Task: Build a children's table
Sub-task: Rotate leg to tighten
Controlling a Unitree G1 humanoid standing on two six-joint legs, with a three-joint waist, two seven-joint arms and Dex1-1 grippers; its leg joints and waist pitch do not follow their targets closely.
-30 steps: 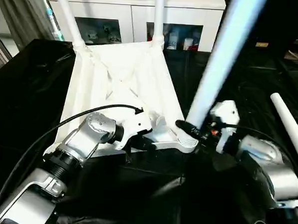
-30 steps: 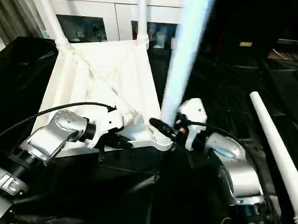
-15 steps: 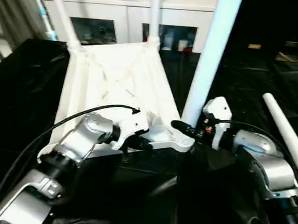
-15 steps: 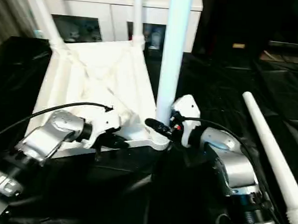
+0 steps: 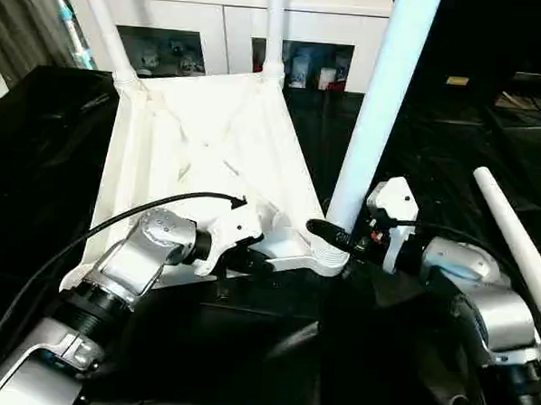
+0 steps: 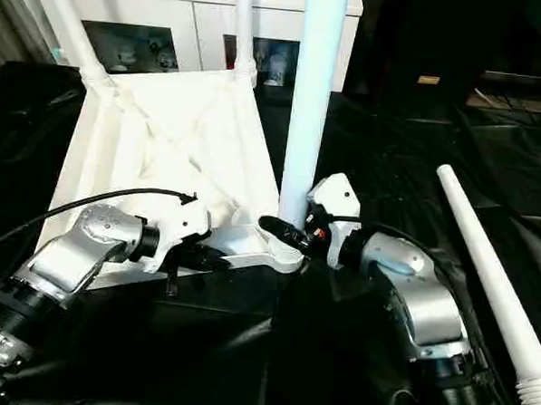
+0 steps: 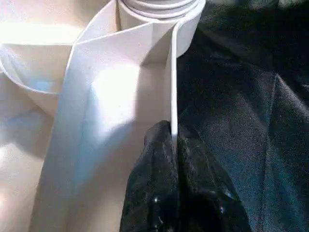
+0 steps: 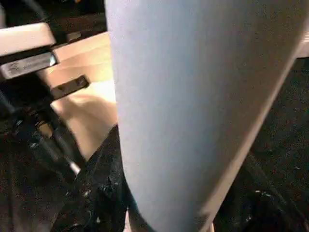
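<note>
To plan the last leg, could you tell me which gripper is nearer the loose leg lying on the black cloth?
Right. The right gripper, clamped on the upright leg, sits beside the loose leg; the left gripper pinches the tabletop rim further away.

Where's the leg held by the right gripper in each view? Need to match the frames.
Left eye view: the held leg stands right of centre, foot in the near corner socket.
Right eye view: the leg rises at centre from that socket.
Left wrist view: its base sits in the socket collar.
Right wrist view: the leg is close up.
Shared landmark: the near corner socket.
</note>
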